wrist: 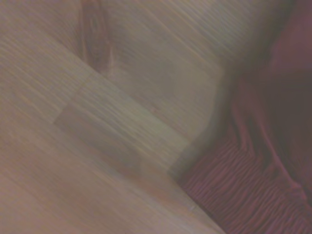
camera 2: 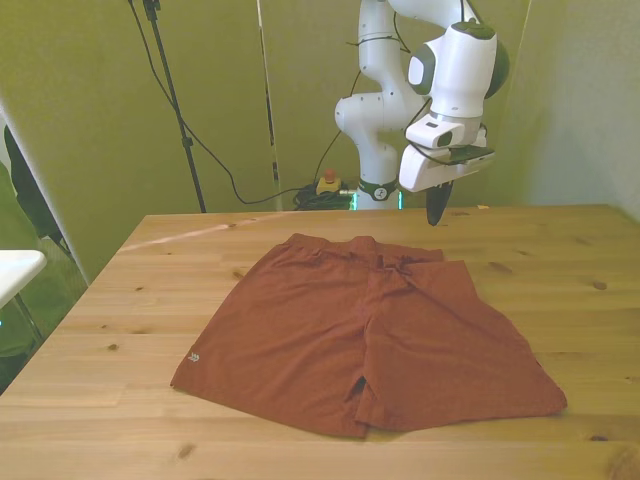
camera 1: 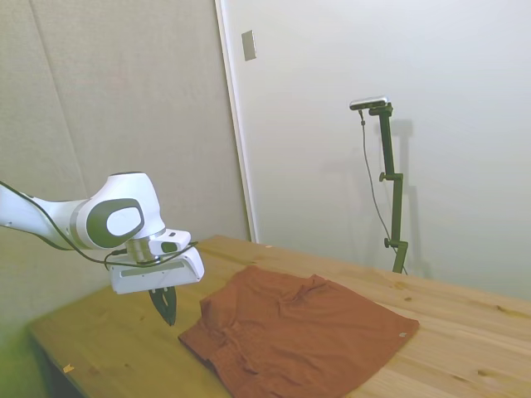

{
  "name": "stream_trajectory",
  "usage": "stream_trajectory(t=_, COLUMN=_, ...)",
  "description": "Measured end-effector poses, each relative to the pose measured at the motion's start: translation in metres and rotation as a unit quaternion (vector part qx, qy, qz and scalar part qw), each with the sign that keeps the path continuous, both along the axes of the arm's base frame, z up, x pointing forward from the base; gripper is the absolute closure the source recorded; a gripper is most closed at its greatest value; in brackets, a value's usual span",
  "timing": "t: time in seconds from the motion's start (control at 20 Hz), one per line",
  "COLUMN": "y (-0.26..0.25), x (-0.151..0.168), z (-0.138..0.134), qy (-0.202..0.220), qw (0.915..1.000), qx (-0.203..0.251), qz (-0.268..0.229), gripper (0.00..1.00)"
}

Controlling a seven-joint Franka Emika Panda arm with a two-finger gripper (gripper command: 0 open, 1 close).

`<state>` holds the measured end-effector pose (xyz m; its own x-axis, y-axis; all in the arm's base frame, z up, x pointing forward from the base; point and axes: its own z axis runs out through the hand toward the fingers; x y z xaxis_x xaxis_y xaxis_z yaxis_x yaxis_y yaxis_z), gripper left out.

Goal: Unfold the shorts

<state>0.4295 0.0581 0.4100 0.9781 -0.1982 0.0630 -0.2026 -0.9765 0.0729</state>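
Observation:
The rust-orange shorts [camera 2: 370, 330] lie spread out on the wooden table [camera 2: 560, 260], both legs side by side and the waistband toward the far edge. A small pale tag [camera 2: 192, 357] marks one hem corner. In the side view the shorts [camera 1: 299, 332] cover the table's middle, tag [camera 1: 403, 335] at the right hem. My gripper [camera 2: 436, 208] hangs above the table just off the waistband corner, at the front view's right, touching nothing. Its dark fingers [camera 1: 168, 308] are pressed together into one point, shut and empty. The wrist view shows blurred wood and the ribbed waistband edge [wrist: 263, 185].
Bare wood [camera 1: 116, 348] surrounds the shorts on all sides. Beyond the far edge are a thin black stand with cables [camera 2: 175, 100] and a red button [camera 2: 326, 182]. A white surface [camera 2: 15, 270] juts in at the front view's left edge.

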Motion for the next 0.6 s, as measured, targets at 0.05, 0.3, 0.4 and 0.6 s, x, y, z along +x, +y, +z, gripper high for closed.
stream_trajectory(t=0.05, y=0.0, x=0.0, z=0.002, qy=-0.004, qw=1.0, qx=0.0, qz=-0.002, gripper=0.0)
stream_trajectory(t=0.3, y=-0.015, x=0.003, z=0.028, qy=-0.04, qw=0.9984, qx=0.015, qz=-0.036, gripper=0.0)
stream_trajectory(t=0.4, y=-0.029, x=0.004, z=0.047, qy=-0.058, qw=0.9963, qx=0.025, qz=-0.058, gripper=0.0)
stream_trajectory(t=0.6, y=-0.062, x=0.002, z=0.08, qy=-0.087, qw=0.9872, qx=0.057, qz=-0.121, gripper=0.0)
